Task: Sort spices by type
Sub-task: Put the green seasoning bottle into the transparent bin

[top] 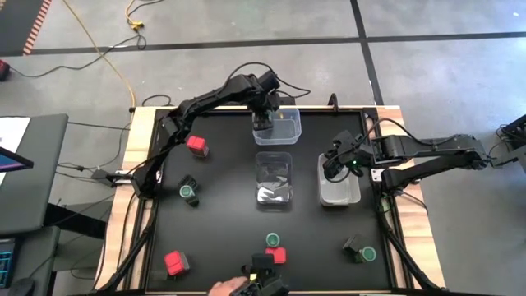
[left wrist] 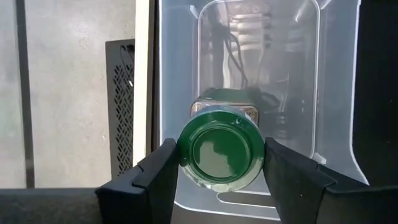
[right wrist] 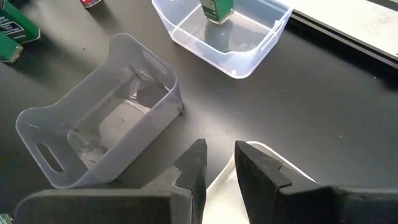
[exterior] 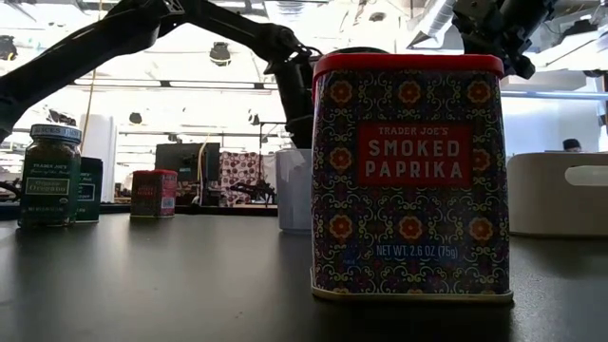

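Up at 12 o'clock, the left tool (left wrist: pixel 219 168) gripped a green-lid jar (left wrist: pixel 221 152) inside a clear tub (left wrist: pixel 336 93); the right tool (right wrist: pixel 219 163) hung slightly open.

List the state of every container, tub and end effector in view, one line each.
Left end effector: shut on green-lidded jar, held over the far tub.
Right end effector: open, empty, over the right tub.
Middle tub: upright, empty.
Smoked paprika tin: upright, lid on.
Oregano jar: upright, lid on.
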{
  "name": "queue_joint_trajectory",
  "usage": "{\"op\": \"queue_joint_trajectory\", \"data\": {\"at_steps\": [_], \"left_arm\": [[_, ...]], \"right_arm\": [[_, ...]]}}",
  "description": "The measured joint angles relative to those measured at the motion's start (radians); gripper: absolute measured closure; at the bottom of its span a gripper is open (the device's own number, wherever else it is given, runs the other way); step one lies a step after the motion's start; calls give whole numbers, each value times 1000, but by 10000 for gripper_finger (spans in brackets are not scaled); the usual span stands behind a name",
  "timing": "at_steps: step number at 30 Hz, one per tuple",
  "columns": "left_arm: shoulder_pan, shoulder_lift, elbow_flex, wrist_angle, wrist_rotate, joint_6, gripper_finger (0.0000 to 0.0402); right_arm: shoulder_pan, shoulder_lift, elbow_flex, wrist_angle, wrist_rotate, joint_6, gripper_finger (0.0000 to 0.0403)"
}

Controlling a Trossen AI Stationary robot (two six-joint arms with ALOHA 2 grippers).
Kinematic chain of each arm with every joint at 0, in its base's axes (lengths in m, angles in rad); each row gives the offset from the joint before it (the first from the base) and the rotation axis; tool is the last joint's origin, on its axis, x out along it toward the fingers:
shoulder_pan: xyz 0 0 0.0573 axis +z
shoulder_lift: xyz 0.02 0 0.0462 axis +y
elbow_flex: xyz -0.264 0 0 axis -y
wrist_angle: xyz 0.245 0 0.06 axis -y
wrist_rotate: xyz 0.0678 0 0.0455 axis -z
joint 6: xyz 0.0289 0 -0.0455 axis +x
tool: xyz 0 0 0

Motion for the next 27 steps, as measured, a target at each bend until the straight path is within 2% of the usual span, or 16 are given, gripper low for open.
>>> {"op": "queue_joint_trajectory", "data": {"at_steps": [7,27], "left_arm": [[-1,0,0,-2,0,-64,197],[-1,0,0,-51,-63,-72,197]], "right_arm": [[0,0,0,0,0,2,291],[0,0,0,0,0,1,291]]}}
